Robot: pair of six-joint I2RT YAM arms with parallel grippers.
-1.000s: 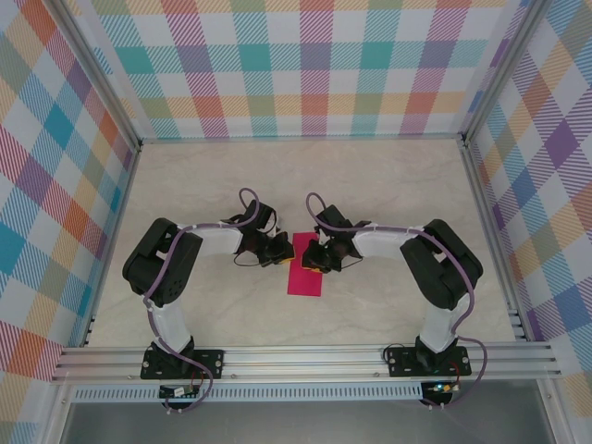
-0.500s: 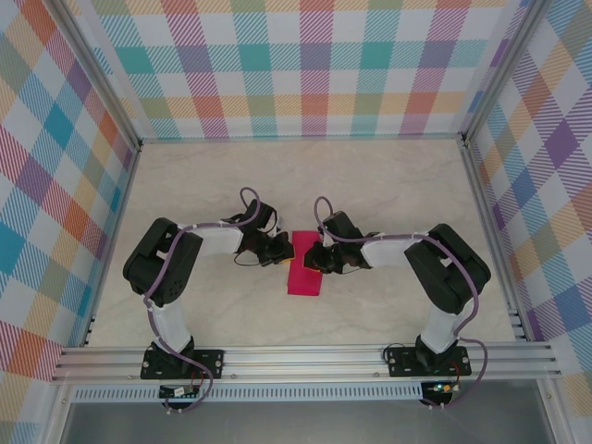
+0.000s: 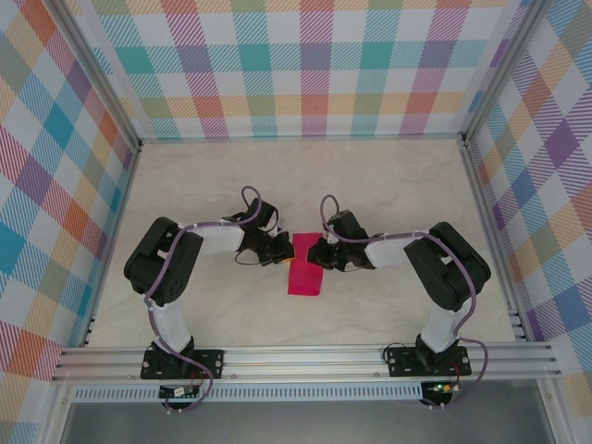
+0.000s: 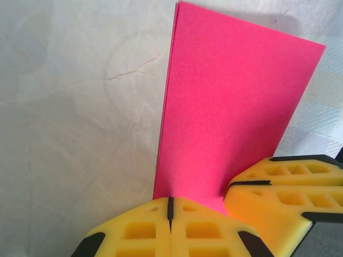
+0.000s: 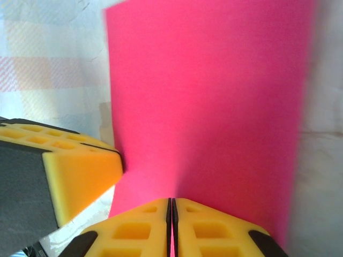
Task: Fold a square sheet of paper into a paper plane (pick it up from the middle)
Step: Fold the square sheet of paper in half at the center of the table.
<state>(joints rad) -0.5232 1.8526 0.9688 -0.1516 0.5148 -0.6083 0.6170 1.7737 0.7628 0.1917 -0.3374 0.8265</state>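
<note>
The square sheet of paper (image 3: 305, 268) is magenta-pink and lies on the table as a narrow doubled rectangle, with its layered edge visible in the left wrist view (image 4: 230, 107). My left gripper (image 3: 279, 250) is shut, its yellow tips (image 4: 169, 201) resting on the sheet's left edge, about midway along, with nothing between them. My right gripper (image 3: 319, 254) is nearly shut at the far right edge. A pink sliver sits between its tips (image 5: 171, 201), and the paper (image 5: 209, 96) rises in a slight ridge toward them. No paper plane is in view.
The pale marbled tabletop (image 3: 388, 185) is walled by checked panels (image 3: 305, 65). An aluminium rail (image 3: 305, 356) runs along the near edge. The two grippers stand close together, and a right finger (image 4: 284, 187) shows beside my left tips.
My right gripper shifted slightly over the sheet while its jaws narrowed. The left gripper and the paper stayed put.
</note>
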